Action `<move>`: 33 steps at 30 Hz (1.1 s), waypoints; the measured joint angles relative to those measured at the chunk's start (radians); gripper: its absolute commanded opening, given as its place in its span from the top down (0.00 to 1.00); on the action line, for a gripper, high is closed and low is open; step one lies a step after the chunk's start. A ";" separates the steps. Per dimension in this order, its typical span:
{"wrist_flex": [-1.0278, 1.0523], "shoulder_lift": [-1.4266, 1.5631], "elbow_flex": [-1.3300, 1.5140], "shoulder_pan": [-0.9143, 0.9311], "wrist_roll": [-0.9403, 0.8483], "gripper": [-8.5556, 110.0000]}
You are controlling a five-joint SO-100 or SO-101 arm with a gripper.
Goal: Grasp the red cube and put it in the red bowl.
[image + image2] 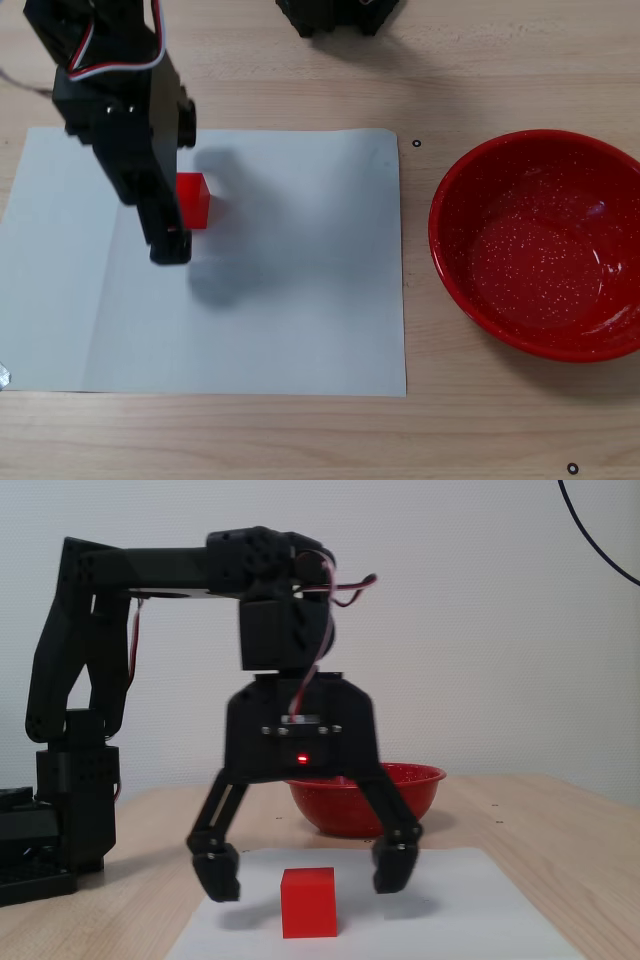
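Observation:
The red cube (pixel 195 199) (pixel 308 904) rests on a white paper sheet (pixel 300 290), its left part covered by the arm in a fixed view from above. My gripper (pixel 176 190) (pixel 307 878) hangs open over the cube. In a fixed view from the table's level, one fingertip (pixel 218 872) is left of the cube and the other right of it, both about level with its top face and clear of it. Nothing is held. The red bowl (pixel 455 270) (pixel 330 815) sits empty, off the sheet to the right as seen from above.
The arm's black base (pixel 65 810) stands at the left in the table-level fixed view, and black hardware (pixel 338 14) shows at the top edge from above. Bare wooden tabletop (pixel 420 430) surrounds the sheet. A dark cable (pixel 600 540) hangs at upper right.

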 measured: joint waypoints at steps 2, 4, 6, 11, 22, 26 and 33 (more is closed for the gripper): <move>0.002 -0.008 -0.002 0.005 0.000 0.34; 0.002 -0.026 -0.009 0.006 -0.002 0.34; 0.000 -0.043 -0.015 0.006 0.000 0.34; -0.011 -0.049 -0.018 0.000 -0.002 0.34; -0.021 -0.077 -0.029 0.006 -0.002 0.42; -0.029 -0.077 -0.029 0.005 -0.008 0.43; -0.031 -0.077 -0.031 0.020 -0.002 0.48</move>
